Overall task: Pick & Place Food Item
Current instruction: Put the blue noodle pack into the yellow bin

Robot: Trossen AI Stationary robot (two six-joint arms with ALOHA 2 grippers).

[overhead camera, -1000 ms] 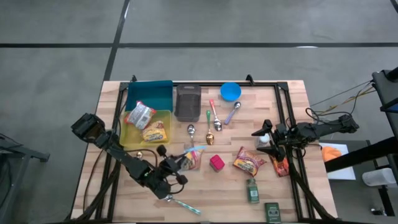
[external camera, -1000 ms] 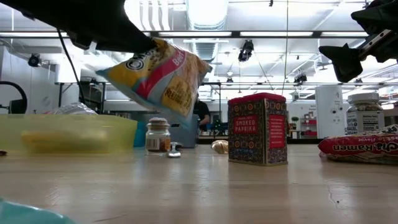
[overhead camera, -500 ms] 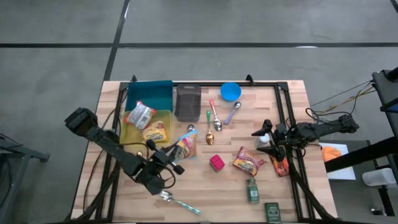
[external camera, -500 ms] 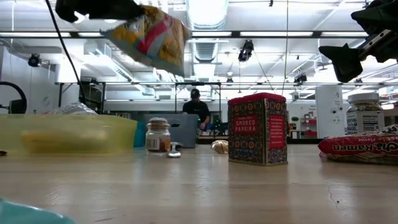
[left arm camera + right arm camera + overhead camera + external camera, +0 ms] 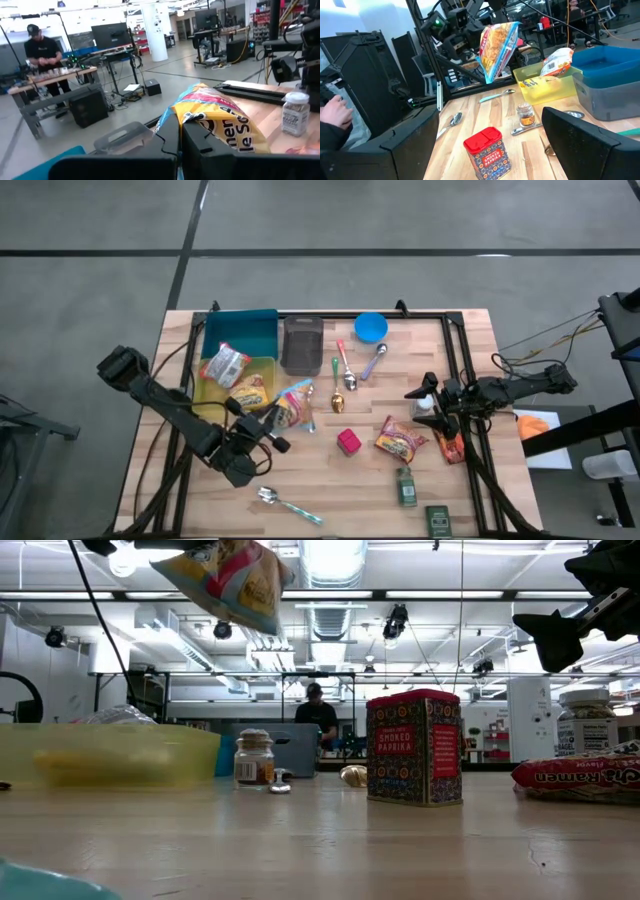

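Over the table's left half, just off the yellow bin's (image 5: 262, 366) right rim: left gripper (image 5: 268, 425) clamped tight on one end of the snack bag (image 5: 293, 406), holding it up in the air, well clear of the wood. Bag sticking out past the fingertips, toward the table's middle. Further right, red paprika tin (image 5: 348, 443), then a ramen packet (image 5: 400, 442). At the right edge, right gripper (image 5: 432, 402) hanging spread wide, gripping nothing.
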